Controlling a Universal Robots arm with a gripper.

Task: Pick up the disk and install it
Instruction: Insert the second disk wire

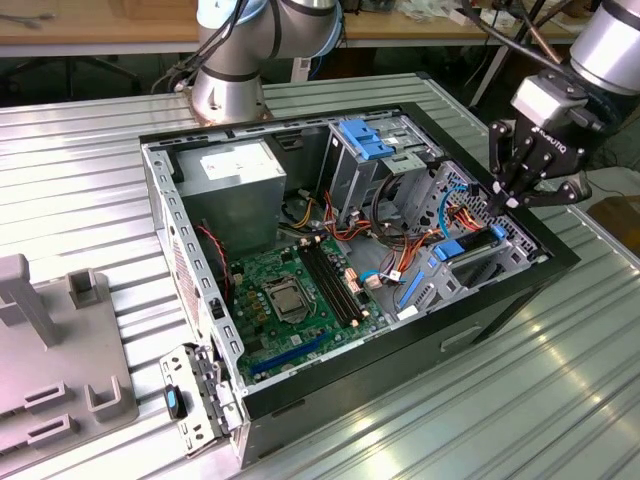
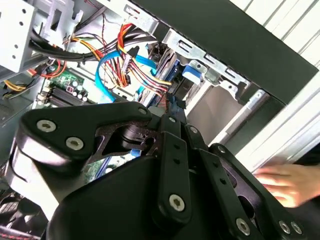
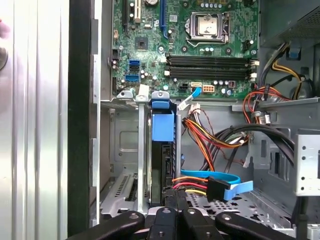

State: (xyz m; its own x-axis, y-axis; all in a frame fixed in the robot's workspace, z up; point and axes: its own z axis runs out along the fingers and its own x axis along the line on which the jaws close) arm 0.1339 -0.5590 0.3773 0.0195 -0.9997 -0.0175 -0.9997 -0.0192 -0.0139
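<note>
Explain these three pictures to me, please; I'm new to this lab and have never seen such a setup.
One robot arm works on an open computer case lying on a ribbed metal table. The exterior view comes from a camera off the arm; both wrist views come from cameras riding on it, looking past its black gripper into the case. The disk, a drive in a blue carrier, sits in a bay; the gripper is close to it. Whether it holds the disk I cannot tell.
</note>
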